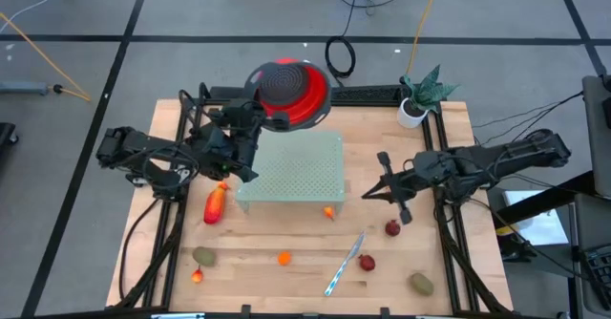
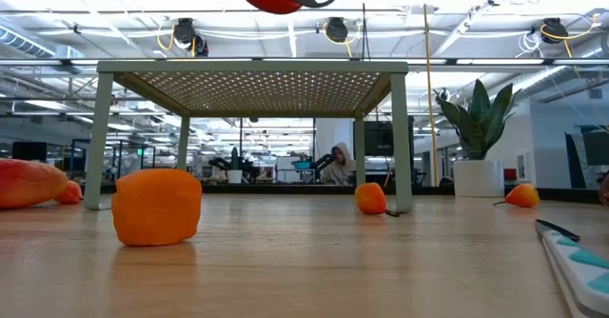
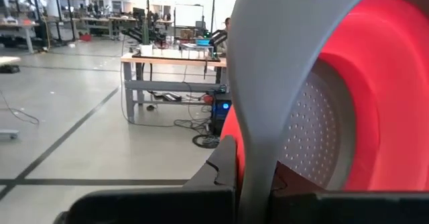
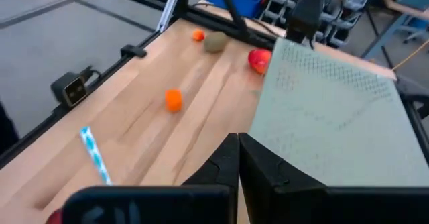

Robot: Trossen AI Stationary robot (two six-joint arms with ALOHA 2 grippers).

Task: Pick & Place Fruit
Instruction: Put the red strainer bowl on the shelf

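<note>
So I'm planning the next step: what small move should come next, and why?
Probably lower the red bowl onto the perforated stand: the left gripper is shut on its handle, holding it aloft, while fruit lies on the table and the right gripper is shut and empty.

The table (image 1: 286, 243) is pale wood planks with a smooth, matt finish. The small raised stand (image 1: 291, 171) looks like perforated pale-green metal. The red bowl (image 1: 291, 92) is glossy plastic with a grey perforated centre.
</note>
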